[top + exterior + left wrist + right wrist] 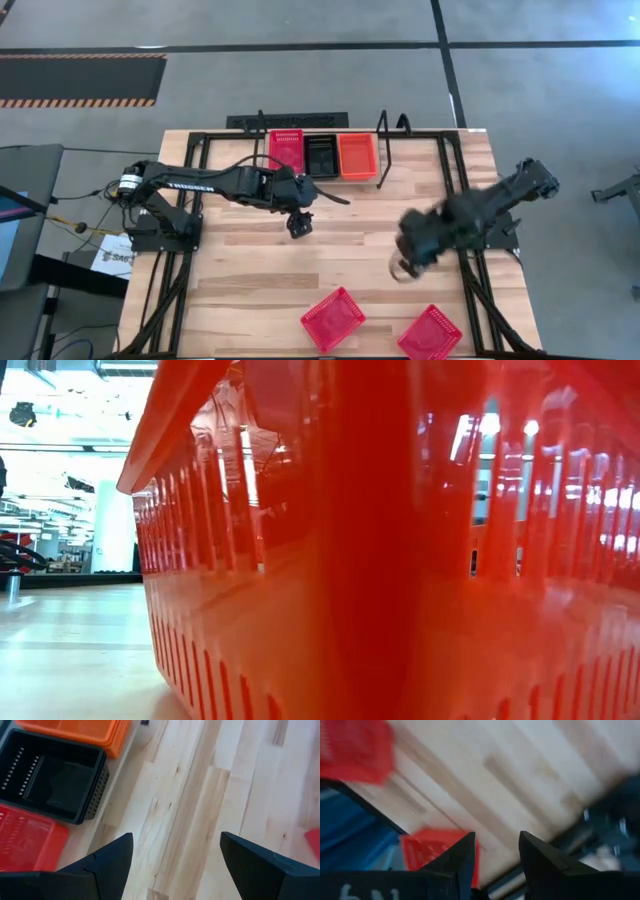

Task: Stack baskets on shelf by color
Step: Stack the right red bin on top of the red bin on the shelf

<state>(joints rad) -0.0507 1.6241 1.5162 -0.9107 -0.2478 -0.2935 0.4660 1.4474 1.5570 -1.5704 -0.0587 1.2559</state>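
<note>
Two dark, near-black jointed arms, matte casings, each built of slim boxy links.

Left arm (215, 185): white lettering printed along its long link; a silvery-white ring at the joint by its base; thin dark cables loop beside the wrist. The base is a black block bolted to a black frame of rails.

Left gripper (299, 224): two flat, dark, wedge-shaped fingers (107, 865) with smooth faces and sharp straight edges.

Right arm (490, 210): same dark finish, bulkier rounded housings at the joints.

Right gripper (404, 267): paler, light-coloured parts at its tip; its two dark fingers (457, 865) are angular, with faint white marking low on one side.
</note>
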